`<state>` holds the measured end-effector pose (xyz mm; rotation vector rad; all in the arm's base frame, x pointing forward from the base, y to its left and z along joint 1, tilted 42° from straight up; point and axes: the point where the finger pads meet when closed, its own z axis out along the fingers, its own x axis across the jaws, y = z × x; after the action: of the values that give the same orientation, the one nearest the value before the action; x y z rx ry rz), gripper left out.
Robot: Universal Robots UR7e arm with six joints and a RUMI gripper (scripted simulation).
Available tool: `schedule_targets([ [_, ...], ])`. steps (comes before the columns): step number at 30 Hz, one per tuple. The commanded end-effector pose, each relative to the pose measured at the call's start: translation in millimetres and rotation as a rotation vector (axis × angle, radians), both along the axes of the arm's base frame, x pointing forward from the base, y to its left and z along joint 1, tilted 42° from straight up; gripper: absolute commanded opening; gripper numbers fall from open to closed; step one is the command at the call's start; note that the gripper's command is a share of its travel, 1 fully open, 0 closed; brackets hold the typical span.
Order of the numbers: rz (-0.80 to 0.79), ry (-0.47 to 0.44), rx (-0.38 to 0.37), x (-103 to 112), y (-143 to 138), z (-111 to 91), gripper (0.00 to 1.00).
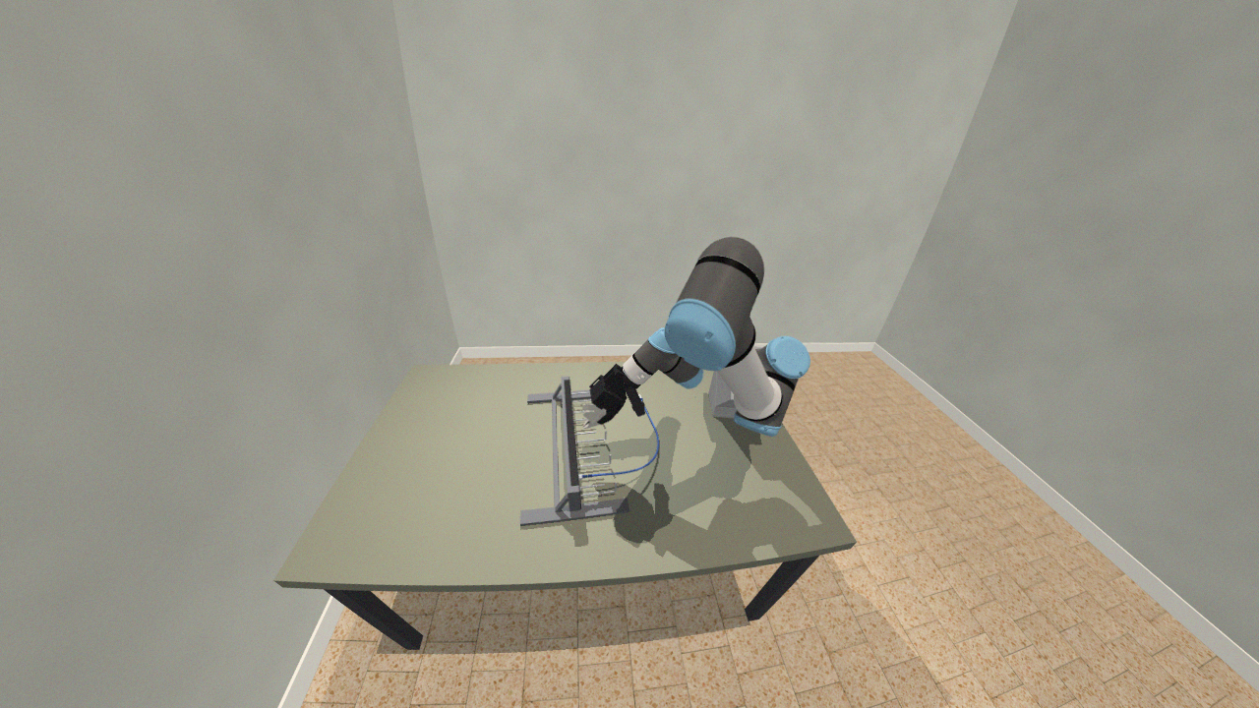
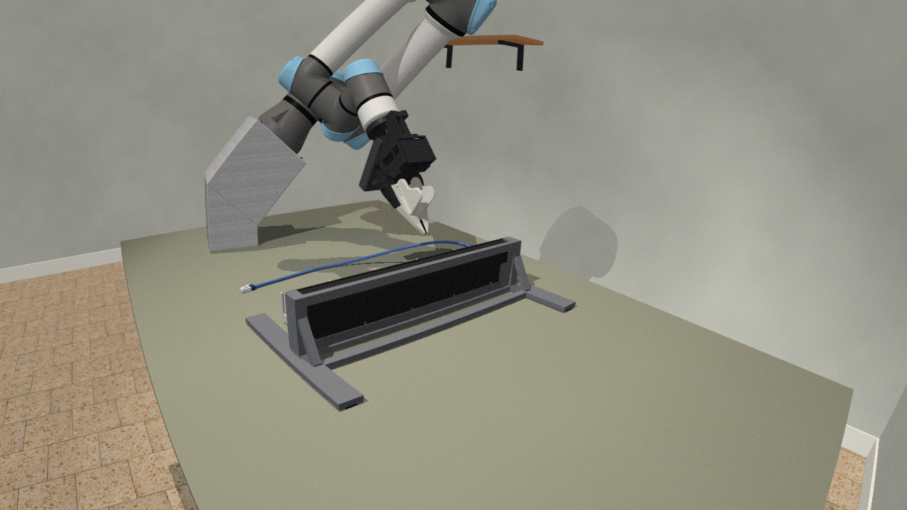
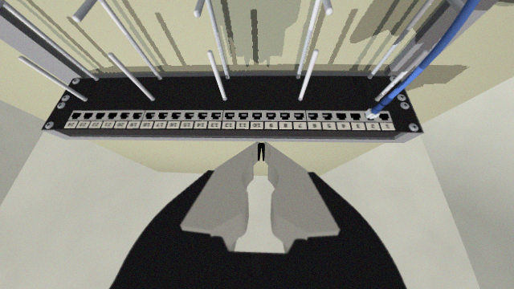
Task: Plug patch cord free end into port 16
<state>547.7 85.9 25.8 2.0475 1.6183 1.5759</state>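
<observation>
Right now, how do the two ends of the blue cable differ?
The plugged end sits in port 2 of the rack; the free end is in no port. The plugged end is held off the table; the free end lies on it. Both carry a pale plug, and the shut hand holds neither.
</observation>
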Motion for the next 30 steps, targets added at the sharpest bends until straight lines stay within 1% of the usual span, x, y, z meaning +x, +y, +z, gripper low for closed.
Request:
schedule_targets([
  [1, 0.0, -0.001, 0.0, -2.1, -1.8, 1.7, 0.0],
  [10, 0.0, -0.001, 0.0, -8.5, -6.0, 5.7, 0.0],
  [21, 0.0, -0.001, 0.0, -25.0, -16.8, 15.9, 0.0],
  [23, 0.0, -0.001, 0.0, -25.0, -16.8, 15.9, 0.0],
  [30, 0.0, -0.001, 0.0, -37.3, -24.8, 23.6, 0.0],
])
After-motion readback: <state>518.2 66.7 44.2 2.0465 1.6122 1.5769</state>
